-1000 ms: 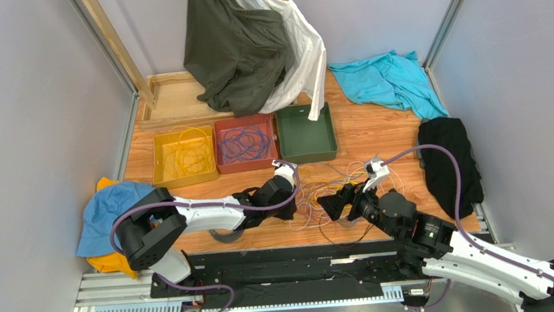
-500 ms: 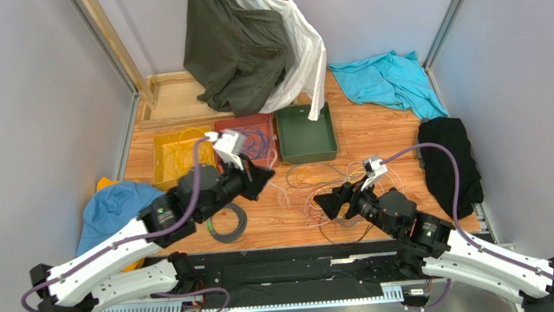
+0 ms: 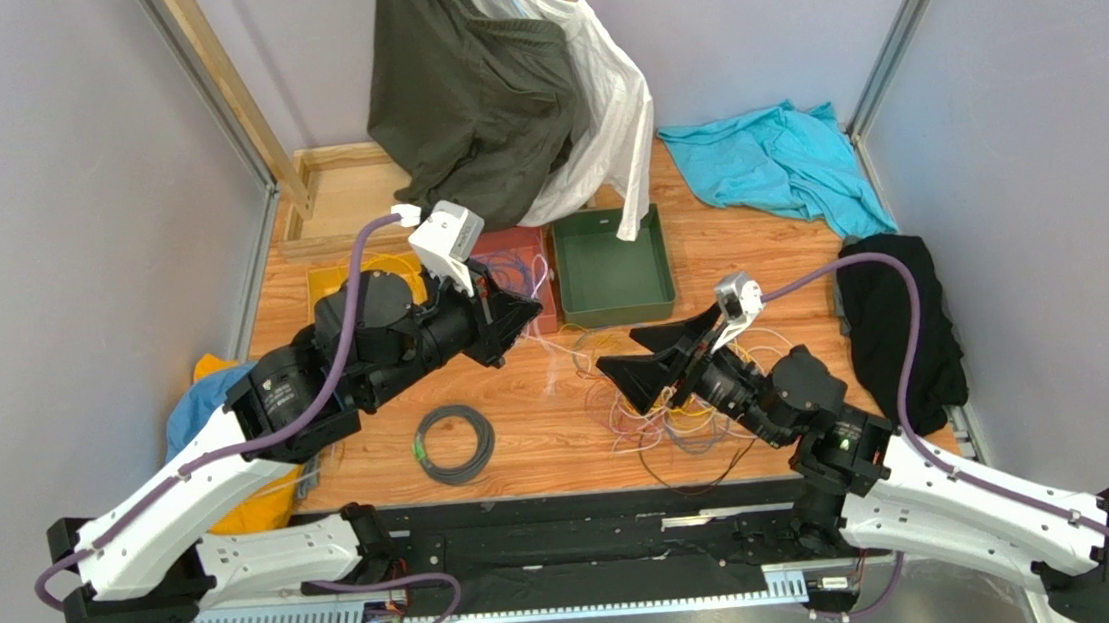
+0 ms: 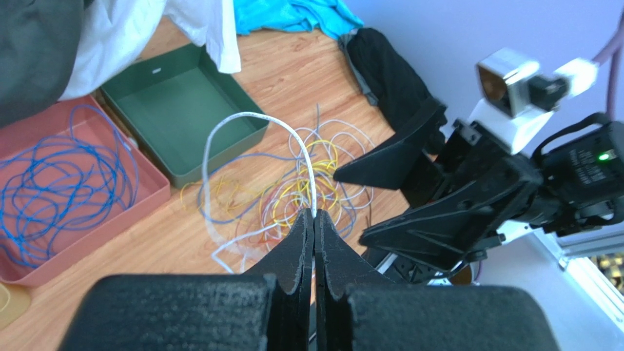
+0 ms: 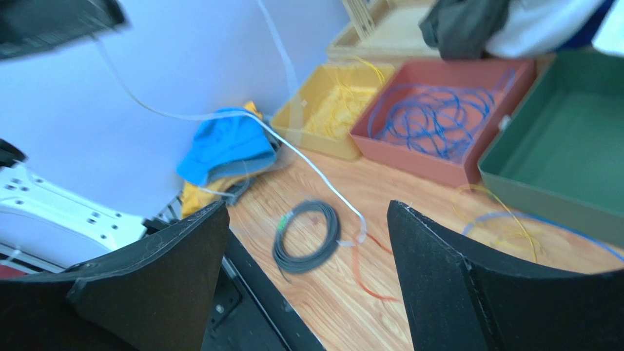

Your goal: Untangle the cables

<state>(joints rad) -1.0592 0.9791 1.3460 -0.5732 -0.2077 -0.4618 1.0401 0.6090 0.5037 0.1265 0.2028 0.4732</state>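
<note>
On the overhead view, the left gripper (image 3: 528,317) hangs above the bench (image 3: 540,418) just beside the red tray (image 3: 521,239), jaws pinched together. Right gripper (image 3: 645,355) is spread wide over the cable tangle (image 3: 684,425), which lies loose on the bench in front of the green tray (image 3: 610,265). A dark grey coil (image 3: 455,444) lies apart, left of the tangle.

Left wrist: jaws fully together on a white cable (image 4: 242,117). It leaves the fingertips, arcs up and over, and drops to the bench near the green tray's corner. Yellow, purple and white strands of the tangle spread under the arc. Blue cables (image 4: 66,175) sit in the red tray. Right gripper faces this one, fingers apart, gripping nothing.

Right wrist: fingers wide apart, nothing between them. The white cable runs across from upper left down toward the tangle. Yellow tray (image 5: 329,110) holds yellow cables (image 5: 333,102). Frame is blurred.
</note>
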